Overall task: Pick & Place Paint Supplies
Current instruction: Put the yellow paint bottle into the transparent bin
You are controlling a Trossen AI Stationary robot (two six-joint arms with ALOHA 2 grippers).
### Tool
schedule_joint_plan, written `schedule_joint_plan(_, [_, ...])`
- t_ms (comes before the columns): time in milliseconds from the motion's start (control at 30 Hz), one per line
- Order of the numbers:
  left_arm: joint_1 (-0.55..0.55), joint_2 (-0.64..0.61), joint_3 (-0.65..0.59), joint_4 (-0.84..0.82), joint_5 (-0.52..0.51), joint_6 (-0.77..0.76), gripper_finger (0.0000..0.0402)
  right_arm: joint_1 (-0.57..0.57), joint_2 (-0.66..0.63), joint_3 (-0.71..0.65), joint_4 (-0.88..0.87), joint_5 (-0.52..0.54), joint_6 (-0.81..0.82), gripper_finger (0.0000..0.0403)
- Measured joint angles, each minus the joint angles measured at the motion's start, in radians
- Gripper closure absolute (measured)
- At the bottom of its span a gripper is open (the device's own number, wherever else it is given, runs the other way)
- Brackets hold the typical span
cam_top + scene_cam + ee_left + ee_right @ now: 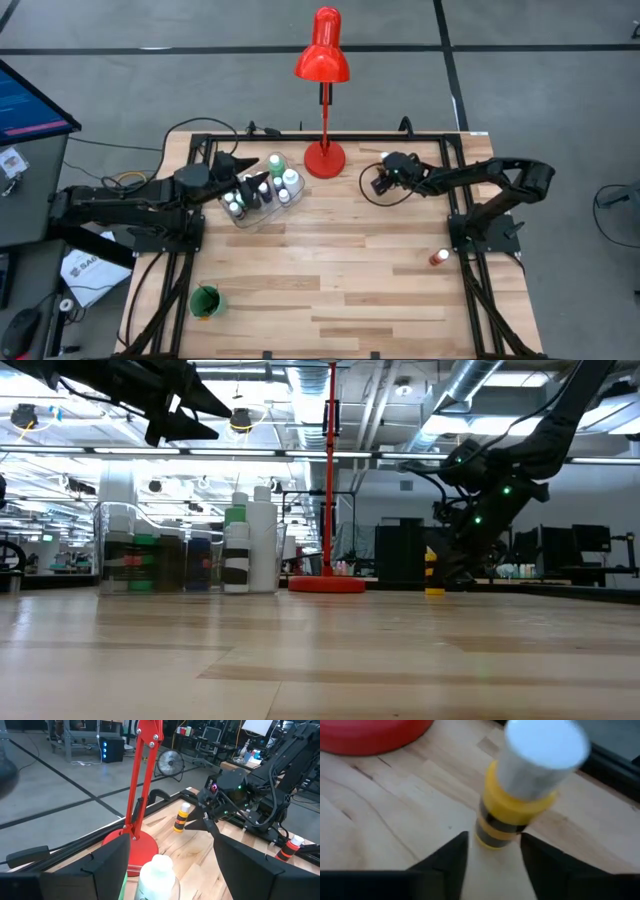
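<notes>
A small yellow paint bottle [520,800] with a white cap stands upright on the table, just right of the red lamp's base [324,158]. My right gripper [495,842] slants down at it from the right, one finger on each side of its lower body, a gap still between them. The bottle also shows in the left wrist view [181,817] and the low view [433,572]. My left gripper [170,860] hangs open above a clear container [262,192] that holds several paint bottles, touching nothing. My right gripper's fingers [450,855] stand close on either side of the yellow bottle's lower body [497,832], slanting down from the table's right. Whether they touch it, I cannot tell. The bottle stands upright on its base on the table.
The tall red lamp [322,50] stands at the far middle. A red-orange bottle [437,258] stands alone near the right edge. A green cup [206,300] sits at the near left. The metal frame [455,150] borders the table.
</notes>
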Motion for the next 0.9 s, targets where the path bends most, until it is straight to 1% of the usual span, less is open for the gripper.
schedule_joint_plan(133, [0.0, 0.0, 0.0, 0.0, 0.0, 0.0, 0.0124, 0.0, 0.0, 0.0, 0.034, -0.001, -0.017, 0.0295])
schedule_joint_plan(233, [0.0, 0.0, 0.0, 0.0, 0.0, 0.0, 0.0124, 0.0, 0.0, 0.0, 0.041, -0.009, -0.017, 0.0334])
schedule_joint_plan(333, [0.0, 0.0, 0.0, 0.0, 0.0, 0.0, 0.0124, 0.003, 0.0, 0.0, 0.036, -0.045, -0.017, 0.0355])
schedule_joint_plan(433, [0.0, 0.0, 0.0, 0.0, 0.0, -0.001, 0.0124, 0.014, 0.0, 0.0, 0.025, -0.08, -0.019, 0.036])
schedule_joint_plan(533, [0.0, 0.0, 0.0, 0.0, 0.0, -0.003, 0.0124, 0.028, -0.003, 0.001, -0.029, -0.101, 0.022, 0.0343])
schedule_joint_plan(633, [0.0, 0.0, 0.0, 0.0, 0.0, -0.003, 0.0124, 0.044, -0.003, 0.001, -0.115, -0.102, 0.08, 0.0305])
schedule_joint_plan(767, [0.0, 0.0, 0.0, 0.0, 0.0, -0.003, 0.0124, 0.061, -0.002, 0.002, -0.14, -0.097, 0.095, 0.0228])
schedule_joint_plan(900, [0.0, 0.0, 0.0, 0.0, 0.0, -0.003, 0.0124, 0.045, 0.006, 0.001, -0.052, -0.098, 0.061, 0.0147])
